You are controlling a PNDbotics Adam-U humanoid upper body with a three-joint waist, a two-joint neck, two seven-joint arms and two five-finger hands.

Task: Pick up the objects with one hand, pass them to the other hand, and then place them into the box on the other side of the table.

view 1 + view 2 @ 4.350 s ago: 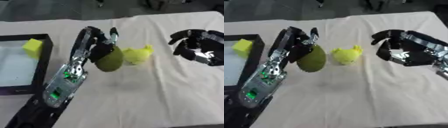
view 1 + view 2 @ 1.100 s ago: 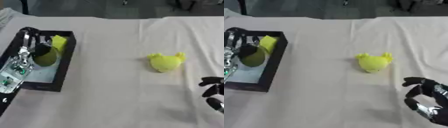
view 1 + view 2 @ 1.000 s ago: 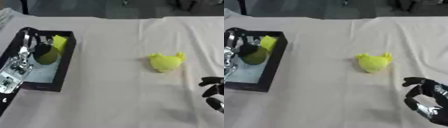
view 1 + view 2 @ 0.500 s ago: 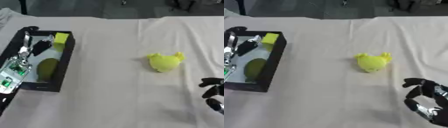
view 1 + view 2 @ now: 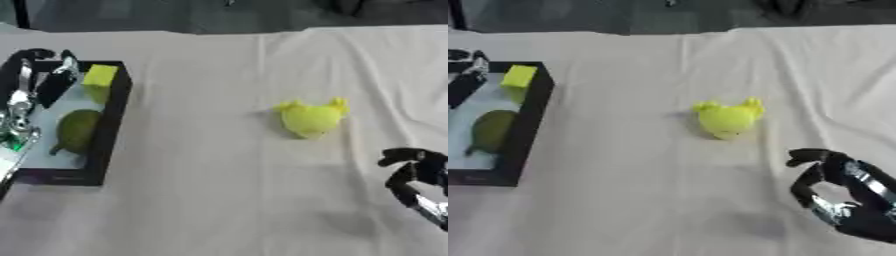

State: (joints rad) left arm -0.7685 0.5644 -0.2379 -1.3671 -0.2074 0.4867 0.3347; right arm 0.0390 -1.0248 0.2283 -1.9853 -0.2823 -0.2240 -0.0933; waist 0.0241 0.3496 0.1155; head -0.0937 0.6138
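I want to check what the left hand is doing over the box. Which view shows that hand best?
The left eye view: the left hand shows above the black box, holding nothing. The right eye view catches only a sliver of it at the frame's left edge.

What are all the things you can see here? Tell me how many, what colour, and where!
Box: one, black with a pale floor, at the table's left edge.
Block: one, yellow, in the box's far corner.
Green fruit: one, olive green, lying in the box, nearer than the block.
Toy: one, yellow, soft-looking, on the cloth right of the middle.
Tablecloth: one, cream, wrinkled, covering the table.
Left hand: one, black and silver, over the box's far end, holding nothing.
Right hand: one, black, fingers curled, at the lower right, holding nothing.
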